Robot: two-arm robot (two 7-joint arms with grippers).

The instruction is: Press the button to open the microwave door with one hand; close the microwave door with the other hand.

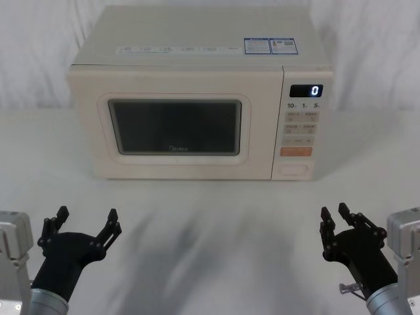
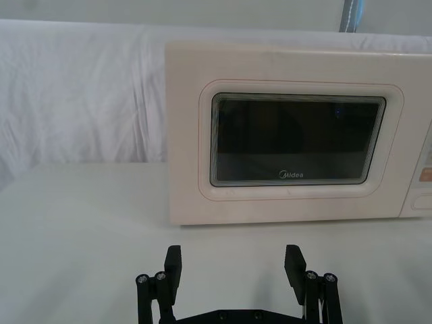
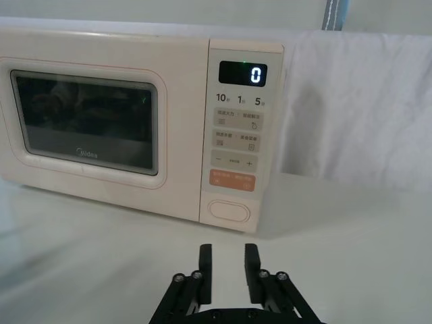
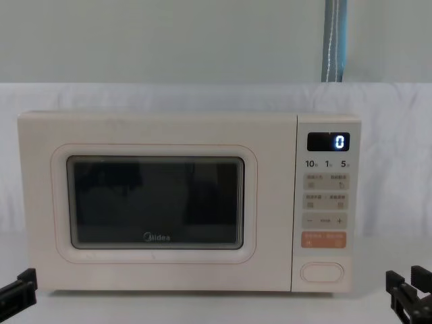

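Note:
A cream microwave stands at the back of the white table, and the microwave door (image 1: 174, 128) (image 2: 297, 138) (image 3: 81, 128) (image 4: 155, 202), with its dark window, is shut flush. The button (image 1: 294, 169) (image 3: 229, 208) (image 4: 322, 272), a wide cream oval, is lowest on the control panel, under an orange key. My left gripper (image 1: 87, 220) (image 2: 234, 260) hovers low over the near table, in front of the door's left part, wide open and empty. My right gripper (image 1: 335, 216) (image 3: 228, 260) hovers near the table's front, in line with the panel. Its fingers are a narrow gap apart, holding nothing.
The panel display (image 1: 306, 90) reads 0. A white cloth (image 2: 81, 94) covers the table and the backdrop. Bare tabletop (image 1: 210, 223) lies between the grippers and the microwave. A blue-grey strip (image 4: 335, 40) hangs on the wall behind.

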